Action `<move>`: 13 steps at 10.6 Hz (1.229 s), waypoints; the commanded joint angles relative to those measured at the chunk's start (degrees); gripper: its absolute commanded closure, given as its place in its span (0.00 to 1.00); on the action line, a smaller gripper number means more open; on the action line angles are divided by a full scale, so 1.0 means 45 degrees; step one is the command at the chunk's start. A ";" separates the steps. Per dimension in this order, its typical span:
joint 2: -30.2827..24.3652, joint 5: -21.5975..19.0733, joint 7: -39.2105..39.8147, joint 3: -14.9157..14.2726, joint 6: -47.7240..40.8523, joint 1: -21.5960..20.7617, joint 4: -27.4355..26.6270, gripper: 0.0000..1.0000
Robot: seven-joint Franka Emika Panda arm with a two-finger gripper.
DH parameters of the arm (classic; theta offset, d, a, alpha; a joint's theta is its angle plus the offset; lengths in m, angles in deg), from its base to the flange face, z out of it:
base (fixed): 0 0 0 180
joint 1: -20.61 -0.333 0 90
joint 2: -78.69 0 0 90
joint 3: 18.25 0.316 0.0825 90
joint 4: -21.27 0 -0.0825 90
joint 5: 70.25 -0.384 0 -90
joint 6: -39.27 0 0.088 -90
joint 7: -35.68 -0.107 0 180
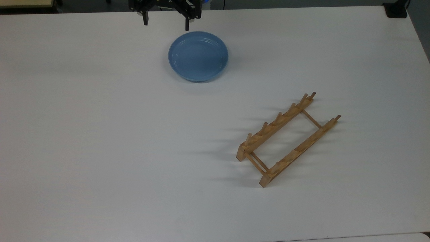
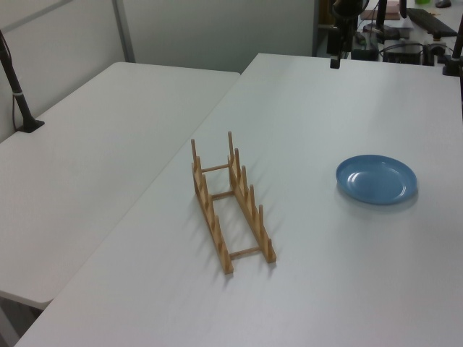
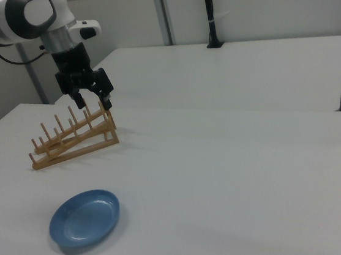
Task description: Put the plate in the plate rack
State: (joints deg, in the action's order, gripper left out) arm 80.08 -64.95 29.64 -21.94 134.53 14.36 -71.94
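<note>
Robot lab / office room.
White desk (image 2: 325, 275) w/ 2nd white table (image 2: 94, 159) at 9 o'clock, grey partition walls (image 2: 217, 29), clamped camera pole (image 3: 209, 12) at 9.

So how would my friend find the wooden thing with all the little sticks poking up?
Look at the big white table. In the top view, the blue plate lies flat near the far edge under the robot's open claw, and the plate rack stands apart from it, lower and to the top view's right. It is the one light-brown wooden thing: two rails with upright pegs, joined by thin dowels.
</note>
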 commanded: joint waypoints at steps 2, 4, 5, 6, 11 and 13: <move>-0.0173 0.0130 -0.0181 -0.0039 0.0003 -0.0075 -0.0203 0.00; -0.0173 0.0130 -0.0142 -0.0020 0.0003 -0.0056 -0.0203 0.00; -0.0173 0.0130 0.0109 -0.0019 -0.0017 -0.0075 -0.0242 0.00; -0.0173 0.0111 0.0672 -0.0019 -0.0036 -0.0056 -0.0281 0.00; -0.0173 0.0130 0.4791 -0.0019 0.0022 -0.0017 -0.1840 0.00; -0.0095 0.0130 0.6645 -0.0019 0.0081 0.0061 -0.2601 0.00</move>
State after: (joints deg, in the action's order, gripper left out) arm 80.45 -64.95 50.84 -21.94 134.53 14.36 -79.21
